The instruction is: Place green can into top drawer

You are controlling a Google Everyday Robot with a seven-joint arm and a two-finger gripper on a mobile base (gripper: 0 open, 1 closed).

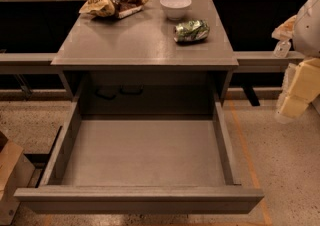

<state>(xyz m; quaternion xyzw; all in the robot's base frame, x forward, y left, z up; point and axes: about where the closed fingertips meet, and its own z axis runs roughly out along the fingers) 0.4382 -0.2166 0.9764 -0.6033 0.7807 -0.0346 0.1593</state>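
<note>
The green can (191,31) lies on its side on the grey table (125,40), toward the right, just in front of the white bowl. The top drawer (140,199) is pulled fully out below the table toward the camera, and its inside is bare. My gripper (298,87) shows only as pale, yellowish arm parts at the right edge of the view, level with the table's front edge. It is well to the right of the can and touches nothing.
A white round bowl (175,6) stands at the table's back right. A yellow-and-brown snack bag (115,2) lies at the back left. A cardboard box (12,175) sits on the floor to the drawer's left. Wooden counters run behind the table.
</note>
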